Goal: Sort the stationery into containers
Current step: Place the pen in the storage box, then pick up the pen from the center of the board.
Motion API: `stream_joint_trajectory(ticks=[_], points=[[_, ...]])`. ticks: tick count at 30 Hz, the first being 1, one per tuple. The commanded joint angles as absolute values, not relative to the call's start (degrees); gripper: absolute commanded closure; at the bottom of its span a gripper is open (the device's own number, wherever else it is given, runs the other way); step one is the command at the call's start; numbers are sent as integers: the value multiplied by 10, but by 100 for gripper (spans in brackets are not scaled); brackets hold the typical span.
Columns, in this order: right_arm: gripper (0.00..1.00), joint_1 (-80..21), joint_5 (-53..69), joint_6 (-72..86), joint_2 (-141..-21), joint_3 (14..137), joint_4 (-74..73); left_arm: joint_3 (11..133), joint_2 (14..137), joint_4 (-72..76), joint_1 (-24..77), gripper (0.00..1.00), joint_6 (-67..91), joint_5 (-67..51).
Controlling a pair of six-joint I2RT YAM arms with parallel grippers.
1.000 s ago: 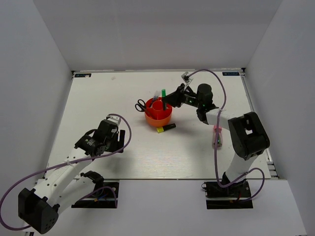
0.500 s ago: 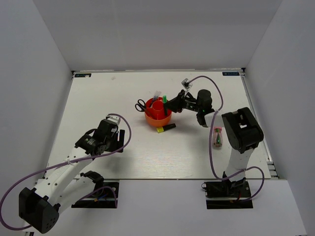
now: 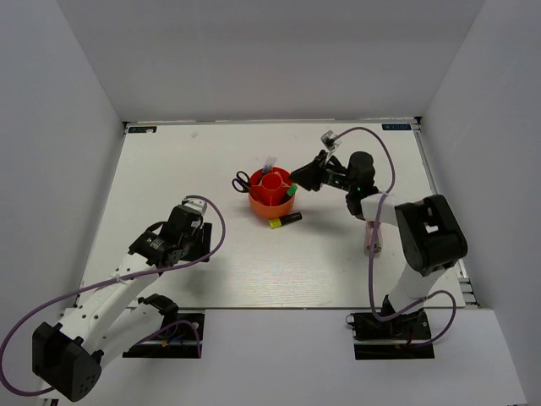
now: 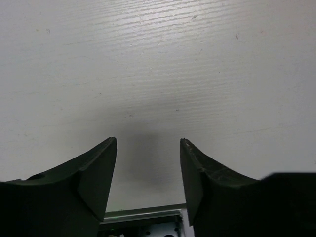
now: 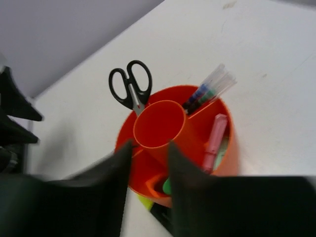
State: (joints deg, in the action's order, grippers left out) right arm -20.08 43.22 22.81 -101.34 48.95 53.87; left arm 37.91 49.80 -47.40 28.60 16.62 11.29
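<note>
The red-orange organizer (image 3: pixel 272 199) stands mid-table and also shows in the right wrist view (image 5: pixel 231 129). Its ring compartments hold the black-handled scissors (image 5: pixel 129 87), several thin clear-bodied pens (image 5: pixel 210 89), a pink highlighter (image 5: pixel 215 140) and a green-capped marker (image 5: pixel 167 186). A black marker with a yellow cap (image 3: pixel 286 220) lies on the table against its near side. A pink-capped tube (image 3: pixel 373 240) lies by the right arm. My right gripper (image 3: pixel 306 178) (image 5: pixel 149 148) is open and empty, just right of the organizer. My left gripper (image 3: pixel 191 247) (image 4: pixel 148 148) is open over bare table.
White walls enclose the table on three sides. The right arm's cable loops above the pink-capped tube. The left arm sits near the front left, far from the organizer.
My right gripper held the green-capped marker upright over the organizer; the marker now rests in a ring compartment, and the gripper has let go and drawn back to the right. The left arm is unmoved.
</note>
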Motion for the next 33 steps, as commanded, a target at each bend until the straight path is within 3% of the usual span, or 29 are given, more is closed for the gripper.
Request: stream_joint_trajectory(ticks=[1,2,4,5,7,8,9,10,11,13,16,33], points=[[87,-185,431,184,-934,495,465,376,490,-460,283,40,165,103],[100,-184,435,121,-923,498,404,374,490,-460,284,50,165,101],[100,-176,472,55,-881,499,319,374,486,-458,284,70,166,99],[100,-173,487,-73,-873,497,288,374,484,-458,282,83,166,99],[100,-169,543,-194,-846,488,128,374,488,-457,282,87,166,93],[95,-167,567,-329,-840,483,78,375,488,-454,282,87,166,92],[69,-168,578,-466,-839,479,-68,376,491,-456,283,84,166,91],[58,-168,586,-601,-845,472,-108,378,490,-455,282,77,166,86],[51,-168,587,-649,-856,459,-137,377,493,-455,284,53,166,85],[44,-170,577,-725,-878,440,-149,378,497,-457,283,38,167,85],[42,-171,564,-726,-909,453,-121,378,497,-461,281,31,167,86],[41,-192,512,-725,-1064,567,-96,379,511,-462,281,31,166,91]])
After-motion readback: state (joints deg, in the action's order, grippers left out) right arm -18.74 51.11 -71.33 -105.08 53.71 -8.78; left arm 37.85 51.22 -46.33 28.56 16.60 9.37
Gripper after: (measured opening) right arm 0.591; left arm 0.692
